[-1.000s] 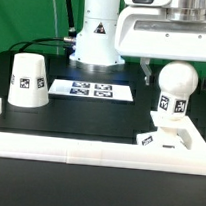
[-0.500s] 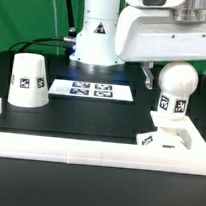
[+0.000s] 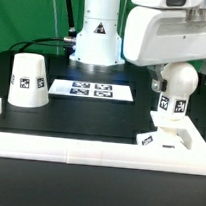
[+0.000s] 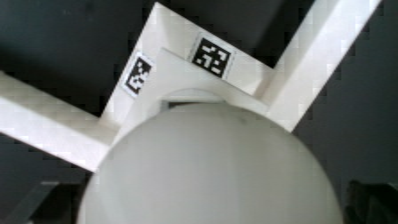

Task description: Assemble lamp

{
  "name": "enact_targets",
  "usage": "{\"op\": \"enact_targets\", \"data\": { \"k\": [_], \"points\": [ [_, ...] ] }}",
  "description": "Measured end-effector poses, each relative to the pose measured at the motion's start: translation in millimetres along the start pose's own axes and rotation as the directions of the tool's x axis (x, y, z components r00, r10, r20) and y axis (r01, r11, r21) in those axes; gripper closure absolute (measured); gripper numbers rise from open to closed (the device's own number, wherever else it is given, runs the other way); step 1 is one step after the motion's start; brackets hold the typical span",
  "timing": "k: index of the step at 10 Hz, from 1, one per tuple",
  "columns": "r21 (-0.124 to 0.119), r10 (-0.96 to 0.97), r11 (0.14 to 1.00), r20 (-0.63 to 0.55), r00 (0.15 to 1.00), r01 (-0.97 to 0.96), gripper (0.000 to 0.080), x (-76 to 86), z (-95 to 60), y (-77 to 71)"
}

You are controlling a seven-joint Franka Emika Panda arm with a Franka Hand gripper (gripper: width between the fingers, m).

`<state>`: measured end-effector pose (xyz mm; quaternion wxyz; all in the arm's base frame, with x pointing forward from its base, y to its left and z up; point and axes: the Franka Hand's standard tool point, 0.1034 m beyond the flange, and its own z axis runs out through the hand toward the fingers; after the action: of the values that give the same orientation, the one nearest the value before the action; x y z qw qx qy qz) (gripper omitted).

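bulb [image 3: 177, 83]: smooth plastic, faint sheen | shade [image 3: 29, 81]: smooth matt plastic | table [image 3: 89, 122]: matt, even

A black table [image 3: 79, 121] fills the scene, edged in front by a white rail [image 3: 87, 150]. The marker board [image 3: 92, 89] lies flat on it. The backdrop [image 3: 28, 13] is green.

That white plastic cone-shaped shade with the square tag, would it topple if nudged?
Probably not: the white cone-shaped shade stands on its wider end on the black table, so it would likely slide rather than tip. It looks like stiff moulded plastic. Its smooth sloping sides might slip from a grip.
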<state>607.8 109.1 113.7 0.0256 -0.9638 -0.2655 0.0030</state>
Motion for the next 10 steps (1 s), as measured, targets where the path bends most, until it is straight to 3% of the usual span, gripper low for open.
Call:
{"op": "enact_targets", "data": {
  "k": [5, 6, 10],
  "points": [
    [-0.017, -0.283, 0.959, 0.018, 0.959, 0.284, 0.0101, -1.5, -0.3, 3.0],
    [-0.017, -0.281, 0.960, 0.018, 0.960, 0.281, 0.0222, -1.6, -0.2, 3.3],
    [-0.018, -0.248, 0.968, 0.017, 0.969, 0.249, 0.0222, -1.7, -0.2, 3.3]
  ]
}}
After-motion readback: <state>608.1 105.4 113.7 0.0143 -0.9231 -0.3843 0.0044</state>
